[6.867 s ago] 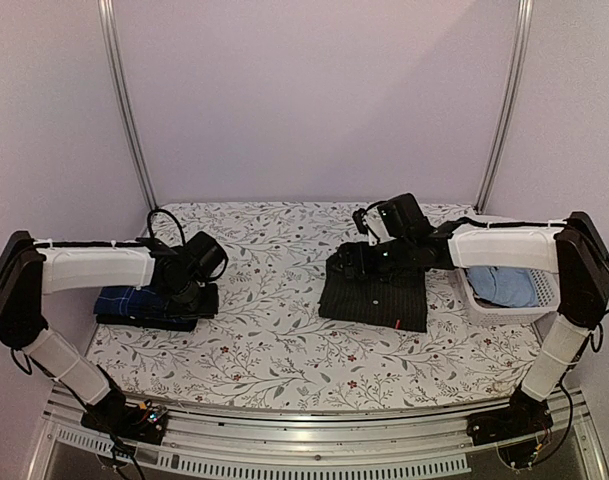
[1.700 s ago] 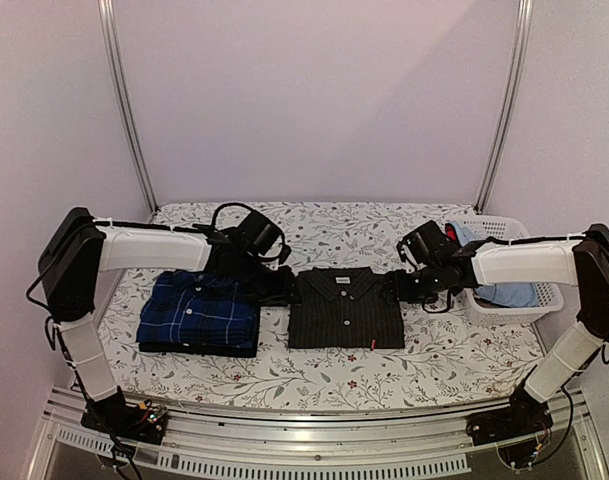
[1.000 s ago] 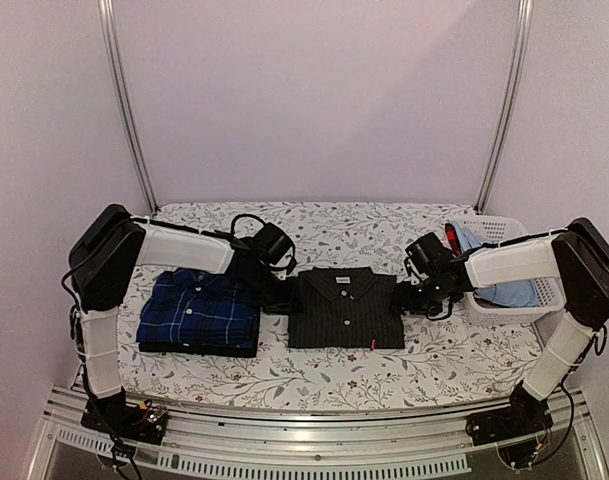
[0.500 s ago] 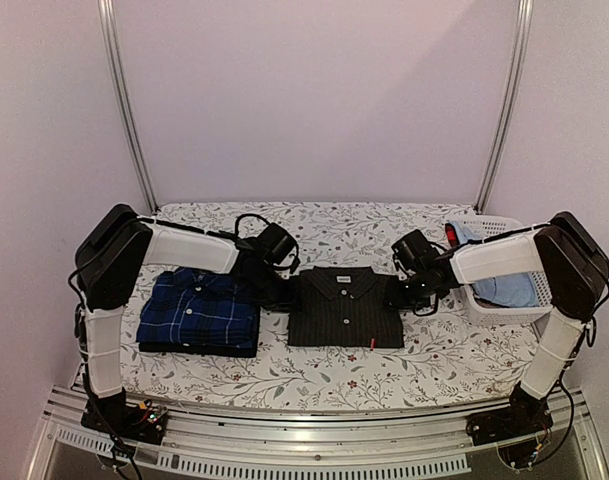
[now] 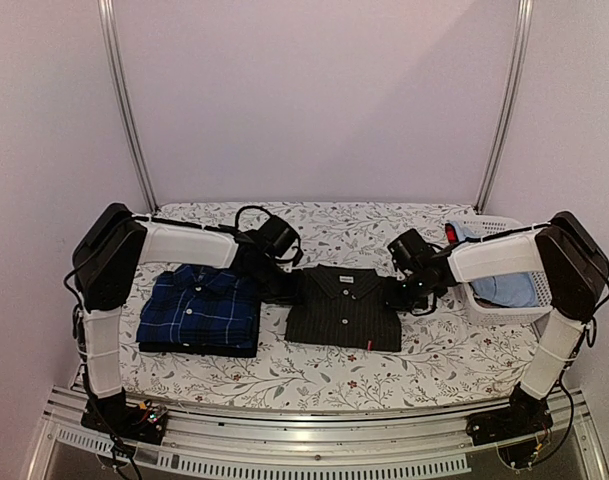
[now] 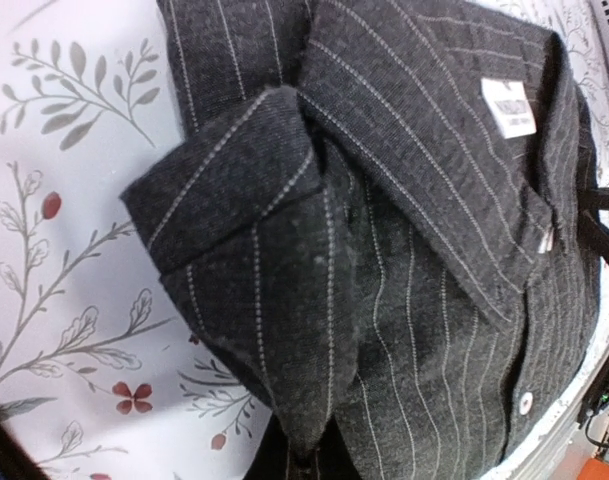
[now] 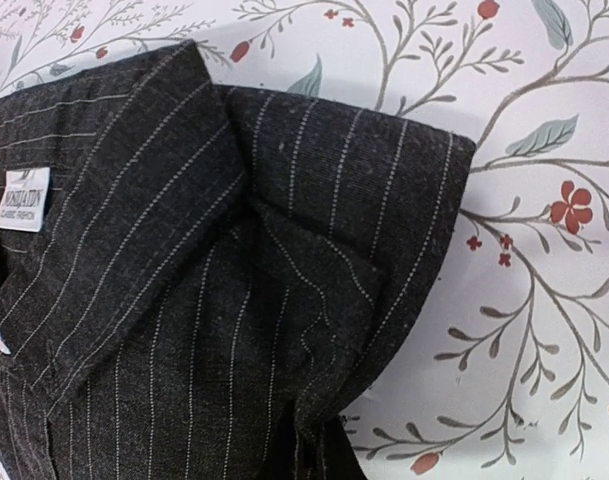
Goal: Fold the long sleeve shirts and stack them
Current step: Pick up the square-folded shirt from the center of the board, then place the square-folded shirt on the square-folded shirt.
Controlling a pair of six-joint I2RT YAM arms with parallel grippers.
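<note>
Folded flat, collar toward 12 o'clock, near the middle of the floral worktop [image 5: 314,375]: black pinstriped shirt [image 5: 344,315]. At its 9 o'clock, just beside it and not stacked: navy checked shirt [image 5: 199,312], folded likewise. Left fingers [image 5: 277,287] clenched at the black shirt's 10 o'clock shoulder corner, right fingers [image 5: 401,293] clenched at its 2 o'clock corner. Cloth bunched into a pinched ridge in both wrist views, so probably gripped, though tips hidden under the fabric. At 3 o'clock, white basket [image 5: 532,312] holding pale blue cloth [image 5: 506,288].
</note>
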